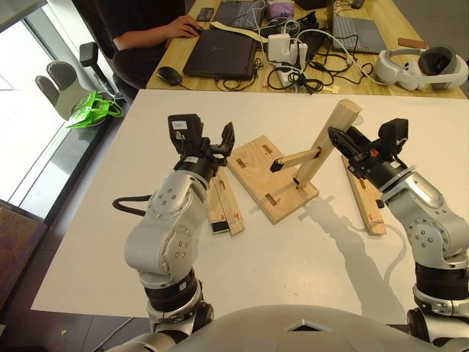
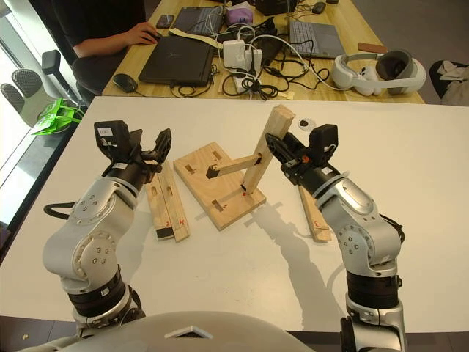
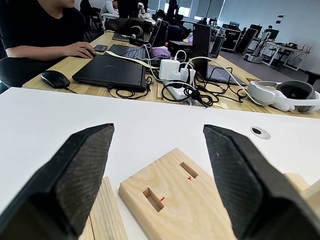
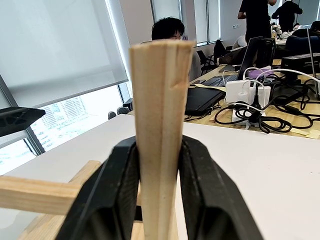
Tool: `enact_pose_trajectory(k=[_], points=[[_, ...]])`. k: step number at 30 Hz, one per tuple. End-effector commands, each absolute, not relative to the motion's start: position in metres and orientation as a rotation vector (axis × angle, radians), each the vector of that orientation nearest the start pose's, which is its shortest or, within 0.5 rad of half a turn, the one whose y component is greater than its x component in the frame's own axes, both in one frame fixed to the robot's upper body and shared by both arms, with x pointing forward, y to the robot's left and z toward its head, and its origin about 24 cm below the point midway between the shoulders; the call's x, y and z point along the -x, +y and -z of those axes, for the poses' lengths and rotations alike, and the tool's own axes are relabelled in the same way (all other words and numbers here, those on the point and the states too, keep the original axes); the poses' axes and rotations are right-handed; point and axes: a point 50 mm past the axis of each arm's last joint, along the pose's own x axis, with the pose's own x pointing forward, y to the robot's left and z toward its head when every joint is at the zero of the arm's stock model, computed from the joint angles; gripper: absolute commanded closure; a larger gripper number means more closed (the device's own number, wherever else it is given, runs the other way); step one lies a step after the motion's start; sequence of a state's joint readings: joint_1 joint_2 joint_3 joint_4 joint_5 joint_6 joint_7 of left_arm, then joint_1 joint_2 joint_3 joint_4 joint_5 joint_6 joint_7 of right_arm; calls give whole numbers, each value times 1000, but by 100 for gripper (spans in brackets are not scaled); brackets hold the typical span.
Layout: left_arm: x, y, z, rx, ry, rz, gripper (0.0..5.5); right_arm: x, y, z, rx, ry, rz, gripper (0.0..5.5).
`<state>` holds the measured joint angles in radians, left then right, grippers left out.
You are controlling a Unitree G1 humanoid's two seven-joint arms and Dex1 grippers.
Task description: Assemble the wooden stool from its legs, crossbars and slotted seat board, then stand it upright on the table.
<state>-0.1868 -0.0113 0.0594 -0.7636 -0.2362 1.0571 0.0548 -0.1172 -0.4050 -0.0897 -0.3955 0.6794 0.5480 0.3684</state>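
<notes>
- In the centre of the head view we see the slotted seat board lying flat on the white table.
- One leg stands tilted, with its lower end at a slot near the board's right corner. A crossbar sticks out from it to the left, over the board.
- The right gripper, right of centre, is clenched on this leg, one finger on each side.
- The left gripper, left of centre, is spread wide and grasps nothing, near the board's left corner.
- Two loose legs lie side by side just left of the board, and another leg lies at the right, beneath the right arm.
</notes>
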Motion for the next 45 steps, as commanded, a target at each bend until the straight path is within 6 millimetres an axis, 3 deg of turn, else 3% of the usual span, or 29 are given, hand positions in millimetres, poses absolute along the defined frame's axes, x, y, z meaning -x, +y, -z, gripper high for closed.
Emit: enact_pose_trajectory(k=[1,2,6,14,16,23,25,29,31,34,35,40,45], points=[[-239,132,-156,130,98,130,221,-248,-179,-122,-189,77,-570,448],[-239,132,-156,128,98,131,221,-248,-180,-120,-187,80,-568,448],[-240,131,-155,125,100,139,219,-248,-180,-122,-208,58,-558,365],[-240,130,-155,120,101,150,219,-258,-183,-146,-326,-79,-506,235],[-240,130,-155,119,102,154,219,-264,-183,-161,-361,-133,-520,235],[-239,129,-154,120,107,154,219,-298,-198,-253,-486,-367,-507,235],[-239,129,-154,122,108,153,219,-303,-193,-260,-453,-345,-524,235],[-239,129,-154,123,109,151,219,-299,-178,-234,-343,-159,-588,235],[-239,130,-154,122,110,150,219,-291,-169,-202,-262,32,-631,235],[-239,130,-154,122,109,149,219,-265,-168,-136,-45,434,-681,235],[-240,129,-154,122,109,151,219,-258,-168,-126,-19,490,-695,235],[-241,129,-154,119,110,156,219,-266,-157,-136,-91,400,-695,235],[-240,129,-154,119,109,155,219,-290,-156,-163,-248,204,-577,235]])
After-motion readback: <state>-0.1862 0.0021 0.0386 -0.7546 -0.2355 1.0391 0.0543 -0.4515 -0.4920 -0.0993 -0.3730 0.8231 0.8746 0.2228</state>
